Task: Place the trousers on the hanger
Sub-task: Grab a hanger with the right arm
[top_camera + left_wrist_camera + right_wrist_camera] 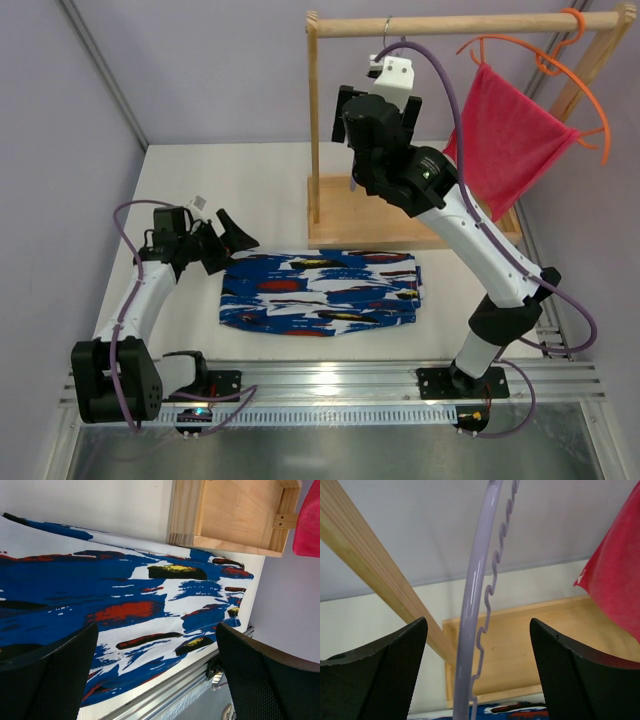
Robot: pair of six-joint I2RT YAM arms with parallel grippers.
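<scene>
The trousers (320, 292), blue with white, red, black and yellow patches, lie folded flat on the table. My left gripper (232, 245) hovers at their left end, open and empty; in the left wrist view the trousers (100, 590) spread out beyond the gripper (156, 630). The lavender hanger hangs by its silver hook (386, 30) from the wooden rail, its body mostly hidden behind my raised right gripper (378, 105). In the right wrist view the hanger (475, 605), with its wavy bar (492, 580), runs between the wide-open fingers of the right gripper (477, 622), touching neither.
A wooden rack with a top rail (460, 25), a left post (314, 120) and a base board (340, 225) stands behind the trousers. An orange hanger (590, 90) carrying a pink-red cloth (510, 135) hangs at the rail's right end. A metal rail (330, 380) lines the near edge.
</scene>
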